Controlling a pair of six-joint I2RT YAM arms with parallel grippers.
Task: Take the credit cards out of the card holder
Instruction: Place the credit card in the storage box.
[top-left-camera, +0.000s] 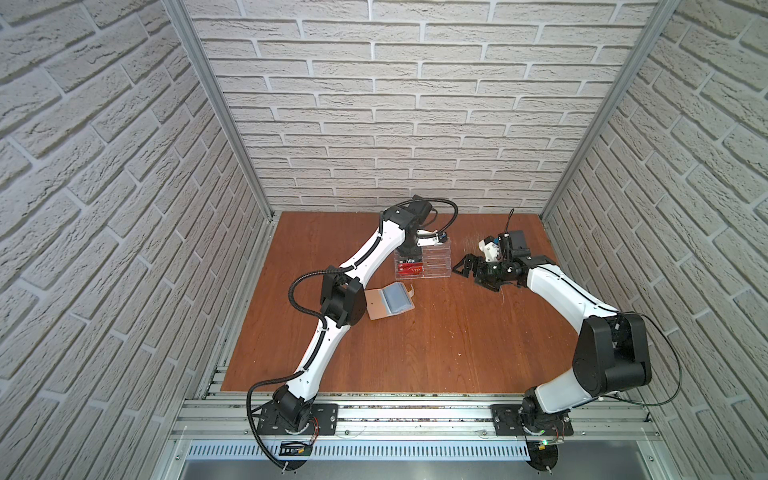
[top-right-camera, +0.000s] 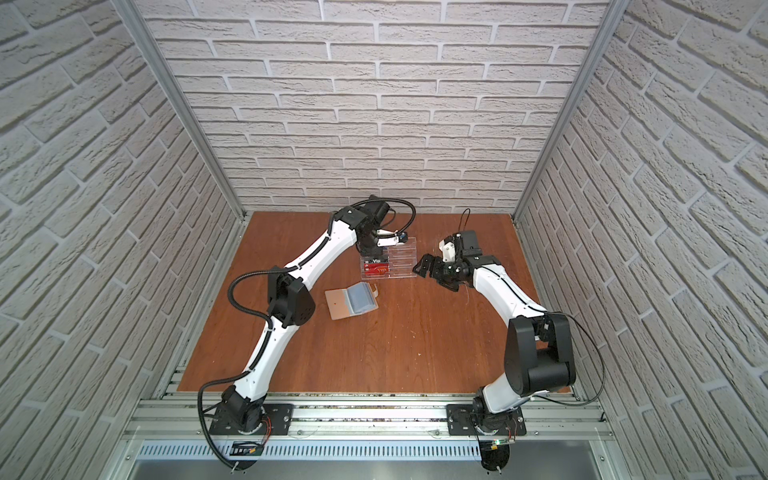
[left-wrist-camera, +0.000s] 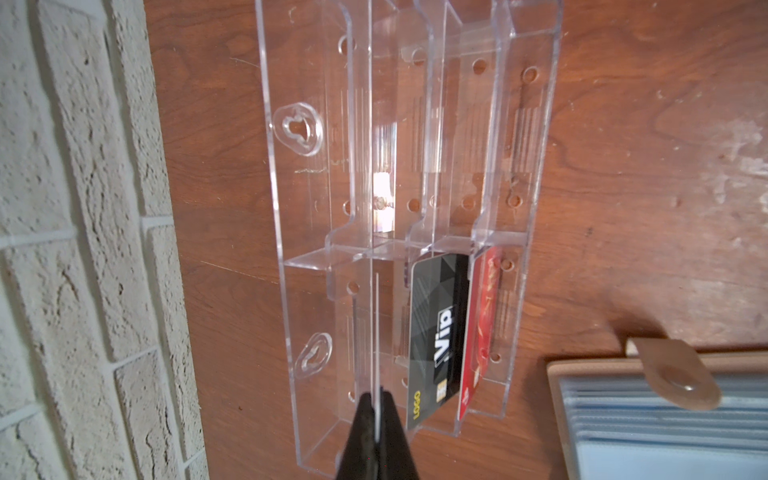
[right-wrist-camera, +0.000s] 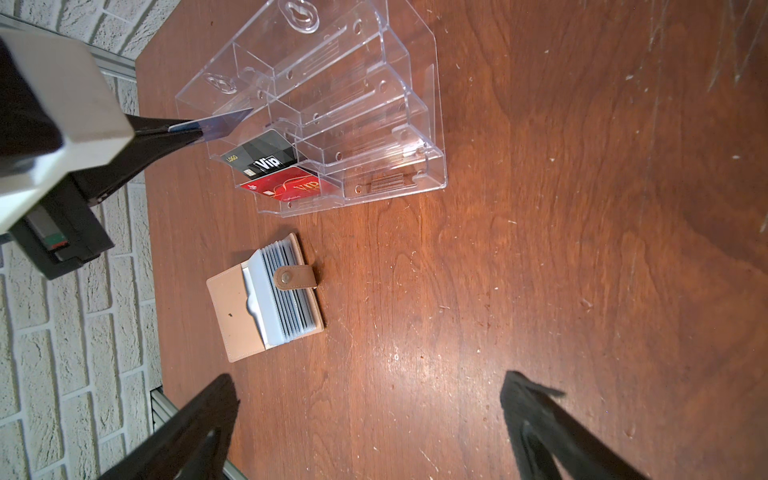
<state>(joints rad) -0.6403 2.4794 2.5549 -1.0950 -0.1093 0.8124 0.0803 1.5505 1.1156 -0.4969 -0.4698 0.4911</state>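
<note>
The tan card holder (top-left-camera: 376, 305) (top-right-camera: 338, 303) (right-wrist-camera: 232, 311) lies open on the wooden table, its frosted sleeves fanned up and its snap tab loose; the left wrist view catches a corner of it (left-wrist-camera: 557, 415). My left gripper (left-wrist-camera: 378, 401) (right-wrist-camera: 195, 132) is shut on one blue credit card (right-wrist-camera: 226, 121), seen edge-on as a thin white line (left-wrist-camera: 378, 415). It holds the card above the back tier of a clear acrylic rack (top-left-camera: 432, 266) (left-wrist-camera: 316, 208). My right gripper (top-left-camera: 467, 268) (top-right-camera: 428, 268) (right-wrist-camera: 370, 386) hovers open and empty to the right of the rack.
The rack's front tiers hold a black VIP card (left-wrist-camera: 440, 324) (right-wrist-camera: 262, 158) and a red VIP card (left-wrist-camera: 484, 316) (right-wrist-camera: 286, 187). Brick-patterned walls close in the table on three sides, and the back wall (left-wrist-camera: 83, 208) stands near the rack.
</note>
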